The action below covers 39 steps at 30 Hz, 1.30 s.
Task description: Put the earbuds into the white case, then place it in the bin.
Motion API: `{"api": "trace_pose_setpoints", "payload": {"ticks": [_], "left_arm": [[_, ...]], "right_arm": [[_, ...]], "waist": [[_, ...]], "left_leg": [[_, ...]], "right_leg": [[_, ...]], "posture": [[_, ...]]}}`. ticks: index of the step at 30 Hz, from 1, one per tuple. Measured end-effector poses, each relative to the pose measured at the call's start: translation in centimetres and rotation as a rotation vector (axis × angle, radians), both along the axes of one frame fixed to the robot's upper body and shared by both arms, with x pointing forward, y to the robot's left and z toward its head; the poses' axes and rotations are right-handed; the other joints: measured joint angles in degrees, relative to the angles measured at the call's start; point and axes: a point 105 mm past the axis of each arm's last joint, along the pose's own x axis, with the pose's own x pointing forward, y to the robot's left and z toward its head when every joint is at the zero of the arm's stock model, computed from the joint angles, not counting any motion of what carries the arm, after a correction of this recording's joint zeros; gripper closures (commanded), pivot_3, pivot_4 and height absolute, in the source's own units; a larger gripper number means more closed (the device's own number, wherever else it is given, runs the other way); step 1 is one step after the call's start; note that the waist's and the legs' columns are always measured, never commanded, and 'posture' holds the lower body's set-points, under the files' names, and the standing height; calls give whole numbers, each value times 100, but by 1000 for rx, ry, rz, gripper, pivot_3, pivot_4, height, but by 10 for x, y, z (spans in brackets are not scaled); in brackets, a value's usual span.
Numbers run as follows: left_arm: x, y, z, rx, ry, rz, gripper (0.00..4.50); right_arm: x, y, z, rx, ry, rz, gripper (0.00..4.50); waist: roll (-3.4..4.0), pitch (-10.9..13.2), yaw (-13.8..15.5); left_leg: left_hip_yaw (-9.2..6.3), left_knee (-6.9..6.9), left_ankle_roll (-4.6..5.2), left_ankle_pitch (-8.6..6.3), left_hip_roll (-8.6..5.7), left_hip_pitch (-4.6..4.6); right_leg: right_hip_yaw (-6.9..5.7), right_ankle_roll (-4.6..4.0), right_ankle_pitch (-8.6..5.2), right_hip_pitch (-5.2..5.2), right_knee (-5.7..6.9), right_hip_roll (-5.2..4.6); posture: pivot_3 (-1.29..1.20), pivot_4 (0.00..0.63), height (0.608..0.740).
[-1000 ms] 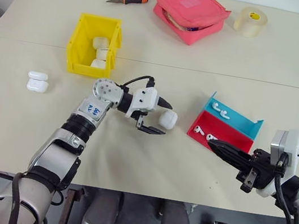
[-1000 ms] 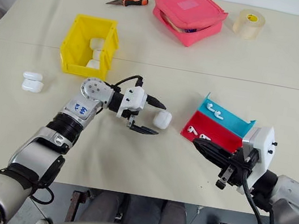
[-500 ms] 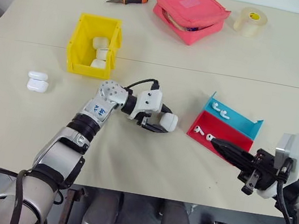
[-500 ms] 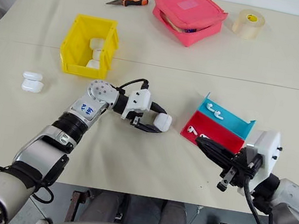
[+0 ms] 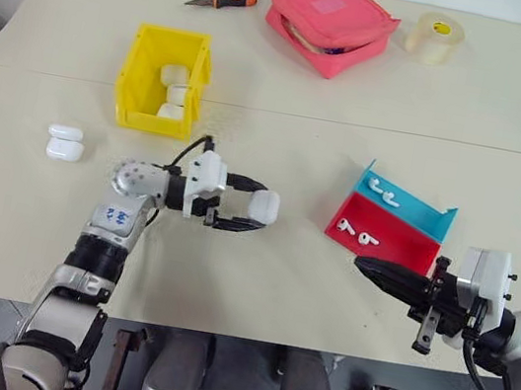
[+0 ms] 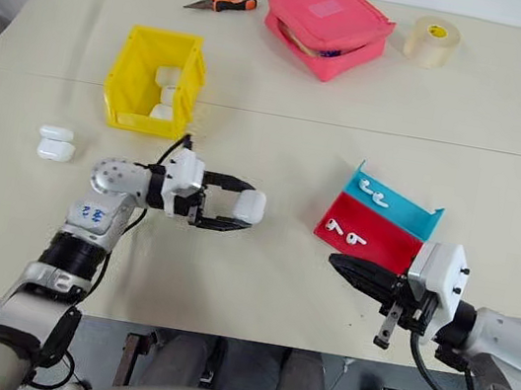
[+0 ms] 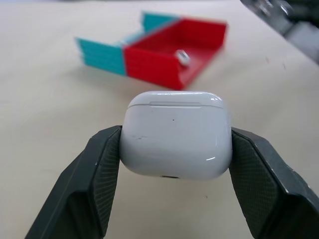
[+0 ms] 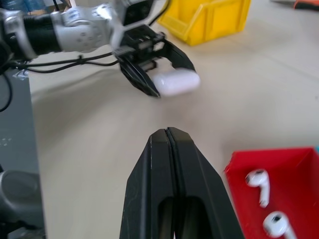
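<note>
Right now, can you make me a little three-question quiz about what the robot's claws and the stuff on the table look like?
1. True or false: the left claw is shut on the white case.
2. How many earbuds lie in the red half of the tray? A one, B two, C four.
3. The right claw is ____ (open/shut).

Key: 1 true. 2 B. 3 shut.

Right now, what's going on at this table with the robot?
The robot's left gripper is shut on a white case with its lid closed, between the yellow bin and the red and blue tray. The bin already contains white cases, and four earbuds lie in the tray. The right gripper is shut and empty, beside the tray.
</note>
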Motion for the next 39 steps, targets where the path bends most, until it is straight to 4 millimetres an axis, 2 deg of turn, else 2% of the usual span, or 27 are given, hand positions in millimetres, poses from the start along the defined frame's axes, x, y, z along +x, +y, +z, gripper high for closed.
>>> {"api": "trace_pose_setpoints", "payload": {"ticks": [5,10,13,17,22,24,25,29,30,33,39], "left_arm": [[-5,35,23,-221,22,207,1623],[18,73,49,-394,46,552,1623],[37,83,66,-465,42,690,1623],[65,100,93,-506,15,871,1623],[91,116,101,-528,30,1038,1623],[99,124,101,-512,36,1098,1623],[104,127,99,-502,50,1121,1623],[116,133,90,-444,115,1161,1623],[117,132,86,-421,133,1173,910],[119,134,77,-393,177,1205,128],[106,122,76,-386,197,1067,36]], "right_arm": [[3,5,-2,0,3,29,4500],[13,5,5,42,-44,-6,4500],[20,3,9,88,-67,-67,3949],[23,-2,8,128,-48,-125,2609],[24,-9,11,146,-71,-180,804],[23,-10,12,148,-86,-198,200],[23,-11,12,155,-87,-210,59],[20,-9,15,173,-110,-234,59],[20,-9,16,173,-117,-237,0],[20,-10,16,173,-116,-245,0],[21,-9,17,170,-123,-233,0]], "waist": [[0,0,5],[-2,-1,21],[-9,-2,31],[-11,-3,13],[-12,-3,-1],[-12,-3,-3],[-12,-3,0],[-12,-3,-3],[-13,-4,-4],[-14,-3,-4],[-13,-4,-10]], "left_leg": [[-11,0,-1,0,2,0],[-10,1,-3,-1,-2,3],[-8,3,-3,-1,-4,2],[-2,-3,-3,-1,-7,3],[3,-4,-4,-1,-6,4],[4,-4,-6,1,-5,4],[3,-4,-6,1,-5,4],[5,-4,-6,1,-9,4],[5,-4,-6,1,-9,4],[4,-4,-6,1,-6,4],[5,-4,-7,1,-5,5]], "right_leg": [[2,0,0,0,1,-1],[4,0,0,1,2,-1],[2,0,0,1,3,-1],[2,0,0,-1,2,-1],[2,0,0,-3,2,0],[0,0,0,-3,3,2],[0,0,0,-3,4,2],[1,1,0,-3,4,0],[1,1,0,-2,4,0],[0,0,0,-4,4,0],[1,0,0,-5,5,0]], "posture": [[0,150,740],[0,150,740],[0,150,740],[0,150,740],[0,150,740],[0,150,740],[0,150,740],[0,150,740],[0,150,740],[0,150,740],[0,150,740]]}}
